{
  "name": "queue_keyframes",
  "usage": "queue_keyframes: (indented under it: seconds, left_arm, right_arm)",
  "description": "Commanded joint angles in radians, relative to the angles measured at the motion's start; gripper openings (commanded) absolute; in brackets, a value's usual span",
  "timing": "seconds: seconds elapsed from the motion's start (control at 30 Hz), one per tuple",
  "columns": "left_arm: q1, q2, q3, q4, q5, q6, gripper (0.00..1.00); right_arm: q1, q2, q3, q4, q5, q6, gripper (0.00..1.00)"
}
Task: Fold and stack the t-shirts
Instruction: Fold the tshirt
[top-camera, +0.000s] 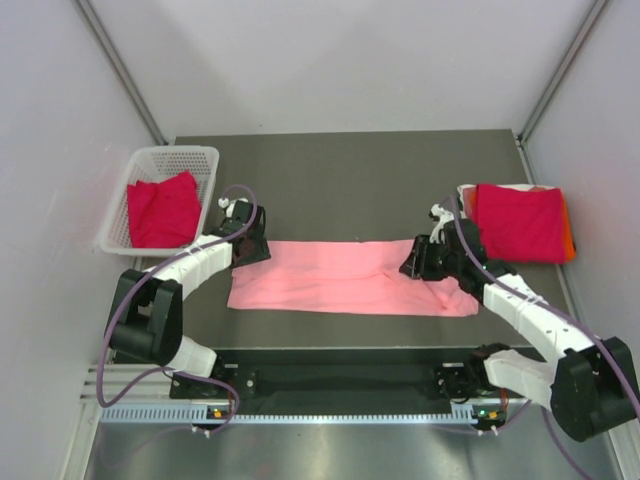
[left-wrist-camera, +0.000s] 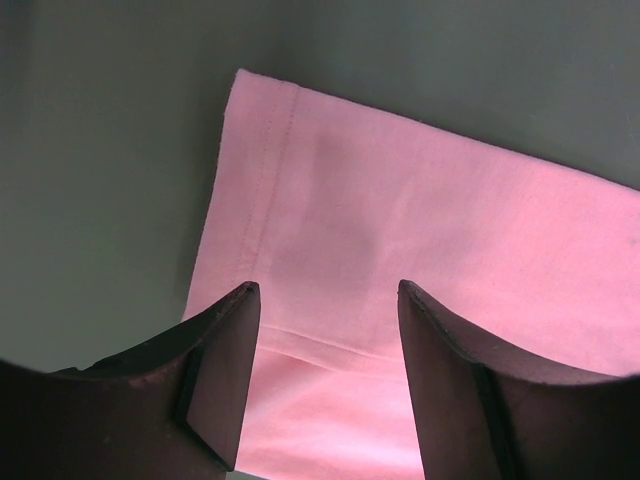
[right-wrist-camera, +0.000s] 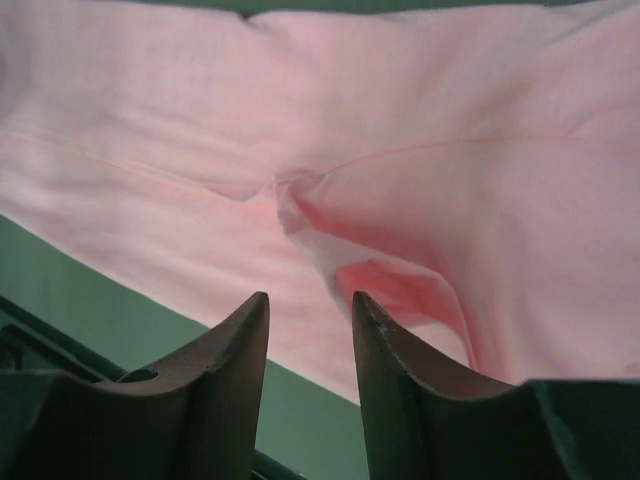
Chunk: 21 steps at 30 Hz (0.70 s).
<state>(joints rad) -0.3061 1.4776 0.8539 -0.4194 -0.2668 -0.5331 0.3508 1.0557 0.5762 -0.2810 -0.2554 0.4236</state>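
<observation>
basket (top-camera: 175, 152): a crimson tee (top-camera: 162, 212) is contained, far left.
left gripper (left-wrist-camera: 325, 385): fingers are spread wide, nothing held, over the left hem of the pink tee (top-camera: 340, 278).
pink tee: laid flat between the arms.
right gripper (right-wrist-camera: 310, 385): fingers are parted narrowly, nothing pinched, over its wrinkled right end.
folded crimson stack (top-camera: 518, 222): set far right.

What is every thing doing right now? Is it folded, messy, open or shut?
basket, upright, one shirt inside.
red t-shirt on the left, loosely folded, lying in the basket.
pink t-shirt, laid flat in a long strip, bunched at its right end.
red t-shirt on the right, neatly folded, on top of other shirts.
left tool, open, over the pink shirt's left end, holding nothing.
right tool, open, over the bunched end, holding nothing.
</observation>
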Motion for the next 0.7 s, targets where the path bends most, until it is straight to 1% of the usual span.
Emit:
queue_keyframes:
  seconds: [0.0, 0.07, 0.13, 0.2, 0.27, 0.43, 0.53, 0.67]
  left_arm:
    - [0.005, -0.007, -0.015, 0.044, 0.003, -0.007, 0.62]
    - [0.005, -0.007, -0.016, 0.048, 0.001, -0.005, 0.62]
    - [0.005, -0.008, -0.016, 0.045, 0.001, -0.005, 0.62]
    - [0.005, -0.014, -0.018, 0.045, 0.000, -0.004, 0.62]
    - [0.005, -0.017, -0.021, 0.048, -0.002, -0.005, 0.62]
    - [0.005, -0.016, -0.019, 0.050, 0.005, -0.002, 0.62]
    - [0.005, -0.016, -0.019, 0.050, 0.005, -0.004, 0.62]
    - [0.005, -0.016, -0.021, 0.051, 0.003, -0.004, 0.62]
  right_arm:
    - [0.005, 0.032, 0.086, 0.005, 0.059, -0.020, 0.42]
    - [-0.012, 0.067, 0.116, 0.016, 0.052, -0.026, 0.33]
    - [-0.019, 0.113, 0.135, 0.028, 0.022, -0.032, 0.32]
    - [-0.021, 0.131, 0.134, 0.040, -0.002, -0.023, 0.35]
    - [-0.022, 0.136, 0.123, 0.052, 0.010, -0.022, 0.44]
    - [-0.039, 0.179, 0.123, 0.074, 0.060, -0.048, 0.47]
    - [-0.050, 0.237, 0.129, 0.108, 0.044, -0.059, 0.50]
    - [-0.068, 0.334, 0.129, 0.210, -0.036, -0.046, 0.51]
